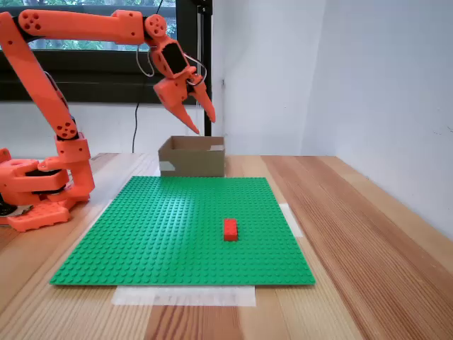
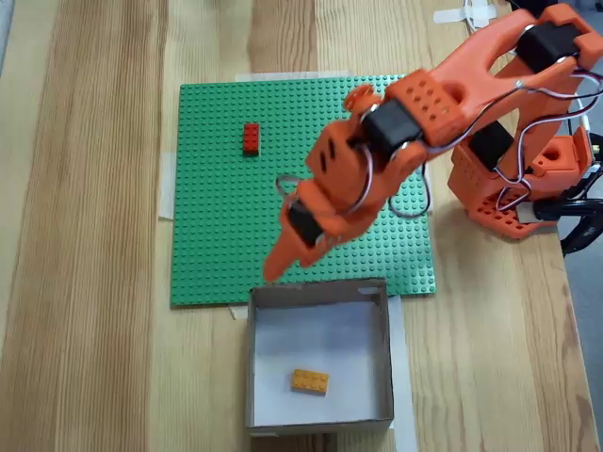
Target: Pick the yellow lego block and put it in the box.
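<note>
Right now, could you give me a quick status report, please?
Pincer open, empty, above box. Yellow lego block inside box. Red brick on baseplate.

This looks like a hobby or lab corner of an office or home room: a plank-wood counter (image 1: 368, 234) against plain white walls (image 1: 368, 78), a dark-framed window (image 1: 106, 78) with greenery outside, and a green baseplate (image 1: 184, 227) taped down as a work area.

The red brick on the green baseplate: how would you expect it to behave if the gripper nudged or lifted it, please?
The red brick looks like rigid plastic, so probably stiff and light. Its low, flat-sided shape seems unlikely to roll or tip. Sitting on the studded green baseplate, it may be pressed on and resist sliding.
</note>
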Motion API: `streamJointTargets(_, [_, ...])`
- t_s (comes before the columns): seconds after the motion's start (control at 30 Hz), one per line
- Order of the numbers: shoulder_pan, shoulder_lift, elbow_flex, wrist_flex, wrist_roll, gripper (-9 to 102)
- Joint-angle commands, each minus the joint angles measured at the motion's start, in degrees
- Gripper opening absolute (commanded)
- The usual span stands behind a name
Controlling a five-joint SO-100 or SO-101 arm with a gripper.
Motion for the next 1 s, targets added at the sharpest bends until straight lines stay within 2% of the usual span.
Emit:
streamJointTargets(0.0, [2.3,6.4,2.6,-1.5,-1.2,21])
streamJointTargets(0.47, [12.4,24.3,17.9,-5.3,0.1,19])
streamJointTargets(0.5, [16.8,28.5,23.3,-9.4,0.1,18])
streamJointTargets(0.67, [22.1,33.2,29.4,-14.9,0.5,17])
streamJointTargets(0.97, [27.3,41.6,36.4,-15.9,1.4,17])
